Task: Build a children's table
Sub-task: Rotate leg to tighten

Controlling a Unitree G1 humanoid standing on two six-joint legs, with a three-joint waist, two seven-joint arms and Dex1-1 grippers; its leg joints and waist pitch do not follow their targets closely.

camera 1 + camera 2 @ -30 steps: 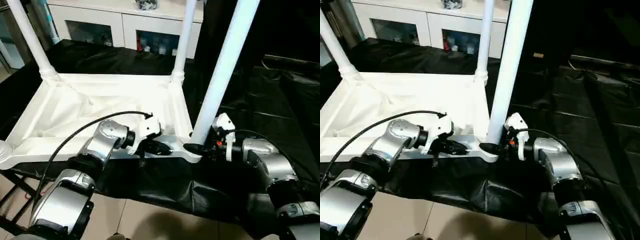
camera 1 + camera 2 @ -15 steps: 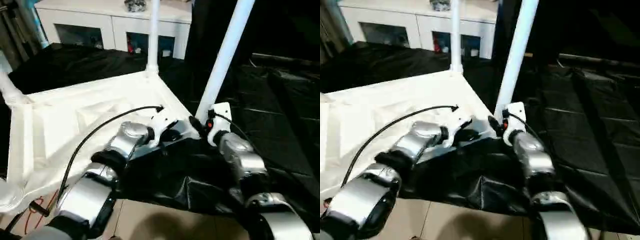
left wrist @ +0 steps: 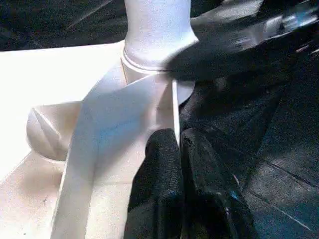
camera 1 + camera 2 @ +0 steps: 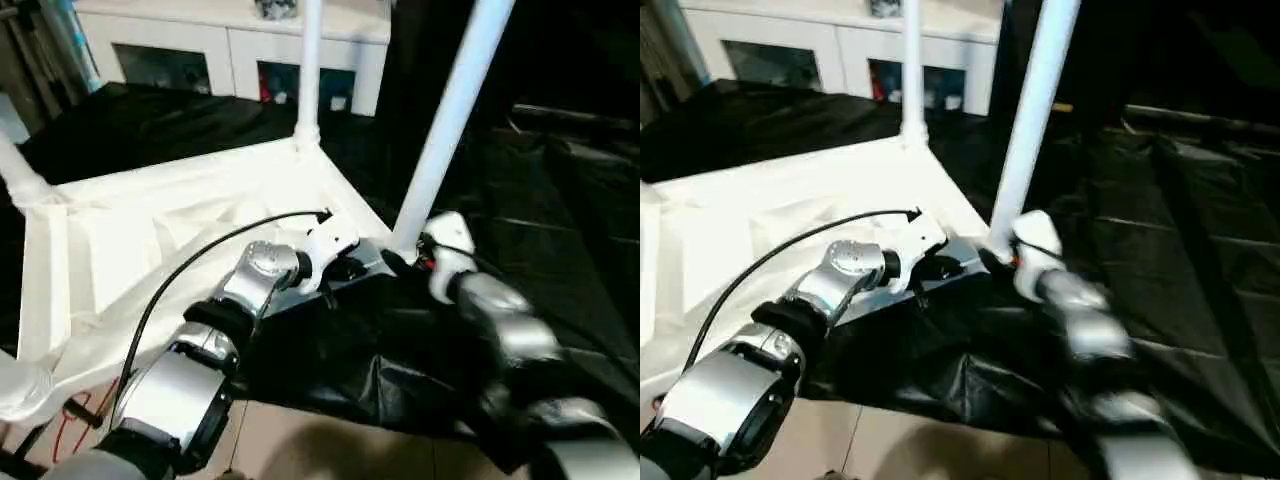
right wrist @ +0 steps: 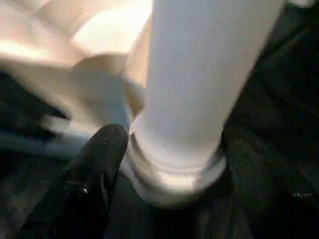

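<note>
Upturned children's table point(image 4: 150, 230) lies on black cloth point(image 4: 560, 220). Left gripper point(image 3: 178, 144) pinches the table's rim, fingers pressed together, just beside the near corner leg point(image 4: 450, 110). Right gripper point(image 4: 405, 262) sits at that leg's base, spread unclear. Risk: a blurred, moving right arm could knock the leg crooked in its socket.

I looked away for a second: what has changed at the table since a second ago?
The upturned table has swung round on the black cloth, its near corner now pointing away. The right gripper has opened wider at the leg base. The left gripper stays clamped on the rim.
</note>
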